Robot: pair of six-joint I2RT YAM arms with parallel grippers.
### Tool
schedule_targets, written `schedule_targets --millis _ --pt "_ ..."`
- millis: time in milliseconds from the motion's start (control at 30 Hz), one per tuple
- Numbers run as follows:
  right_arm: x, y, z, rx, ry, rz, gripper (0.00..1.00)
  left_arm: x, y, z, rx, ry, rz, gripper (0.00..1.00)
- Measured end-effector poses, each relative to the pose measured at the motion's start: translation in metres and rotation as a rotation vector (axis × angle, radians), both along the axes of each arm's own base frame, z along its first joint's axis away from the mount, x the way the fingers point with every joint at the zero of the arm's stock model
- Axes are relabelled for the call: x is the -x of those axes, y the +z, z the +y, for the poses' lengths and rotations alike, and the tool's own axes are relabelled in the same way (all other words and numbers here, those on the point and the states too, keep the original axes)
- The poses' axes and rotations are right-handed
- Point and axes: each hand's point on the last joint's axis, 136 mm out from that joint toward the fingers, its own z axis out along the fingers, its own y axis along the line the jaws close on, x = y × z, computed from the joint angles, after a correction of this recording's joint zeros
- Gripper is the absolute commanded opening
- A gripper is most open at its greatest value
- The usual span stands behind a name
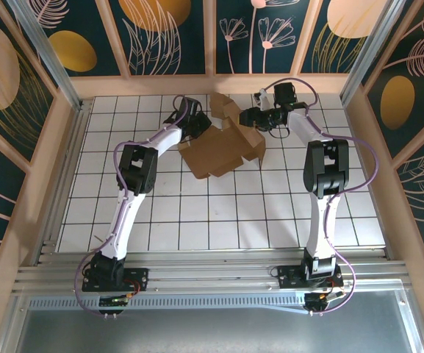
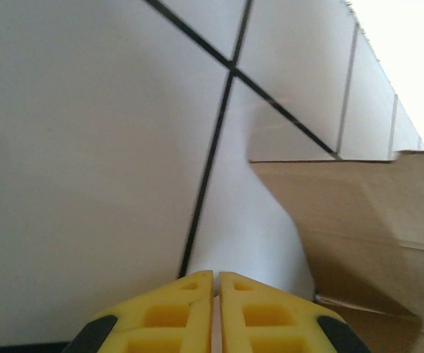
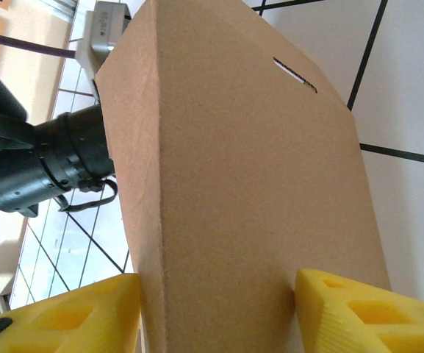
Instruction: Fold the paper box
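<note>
The paper box (image 1: 223, 147) is a brown cardboard sheet, partly folded, with flaps standing up at the far middle of the tiled table. My left gripper (image 1: 201, 126) is at its left edge. In the left wrist view the yellow fingers (image 2: 182, 309) are shut together just above the white tiles, nothing between them, with the cardboard (image 2: 366, 220) to their right. My right gripper (image 1: 250, 118) is at the box's far right flap. In the right wrist view it stands open (image 3: 219, 283), and a creased cardboard flap (image 3: 234, 169) with a small slot fills the space between its fingers.
The white tiled table (image 1: 219, 213) is ringed by wooden walls with patterned panels. The left arm's dark wrist (image 3: 42, 162) sits close behind the flap in the right wrist view. Free tiles stretch between the box and the arm bases.
</note>
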Motion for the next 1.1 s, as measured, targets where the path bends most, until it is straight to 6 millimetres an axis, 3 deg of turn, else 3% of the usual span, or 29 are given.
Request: schedule_targets --millis 200,367,567,700,833,933,1000,1100 --pt "0.000 0.000 0.000 0.002 -0.001 -0.001 0.57 -0.001 -0.001 0.004 0.006 0.021 -0.035 0.11" --pt "0.000 0.000 0.001 0.002 0.001 -0.001 0.57 -0.001 0.007 0.002 -0.023 -0.005 -0.086 0.30" --pt "0.001 0.000 0.004 0.005 0.011 -0.003 0.57 -0.007 0.028 0.003 -0.125 -0.138 -0.228 0.44" --pt "0.001 0.000 0.004 0.007 0.014 -0.007 0.57 -0.023 0.072 0.013 -0.151 -0.310 -0.436 0.51" --pt "0.001 0.000 0.004 0.012 0.022 -0.013 0.57 -0.042 0.150 0.029 -0.231 -0.501 -0.743 0.55" --pt "0.001 0.000 0.004 0.012 0.022 -0.013 0.57 -0.040 0.197 0.040 -0.384 -0.644 -0.999 0.63" --pt "0.001 0.001 0.004 0.014 0.024 -0.013 0.57 -0.030 0.202 0.038 -0.465 -0.729 -1.099 0.72" --pt "0.001 0.000 0.004 0.016 0.026 -0.010 0.57 -0.015 0.187 0.024 -0.537 -0.867 -1.197 0.77"
